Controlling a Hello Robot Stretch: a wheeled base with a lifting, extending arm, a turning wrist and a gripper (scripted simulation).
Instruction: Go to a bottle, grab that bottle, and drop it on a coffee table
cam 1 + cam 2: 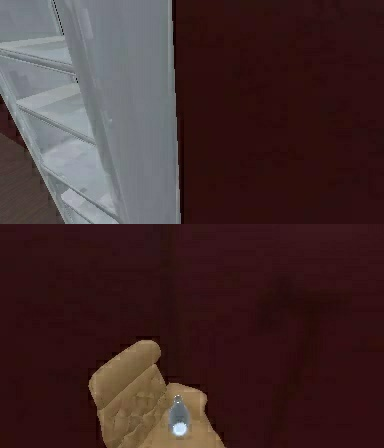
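Note:
In the arm side view, a small pale blue-white shape like a slim bottle (pixel 178 419) rests on a tan, lumpy, quilted-looking object (pixel 130 389) near the bottom edge, a little left of the middle. Its lower end glows bright white. I cannot tell whether it stands upright or lies flat.
A white shelving unit (pixel 90 110) with several bare shelves takes up the forward view's left half, very close. A dark red wall (pixel 280 110) stands right beside it. The same dark red wall (pixel 270 304) rises behind the tan object in the arm side view.

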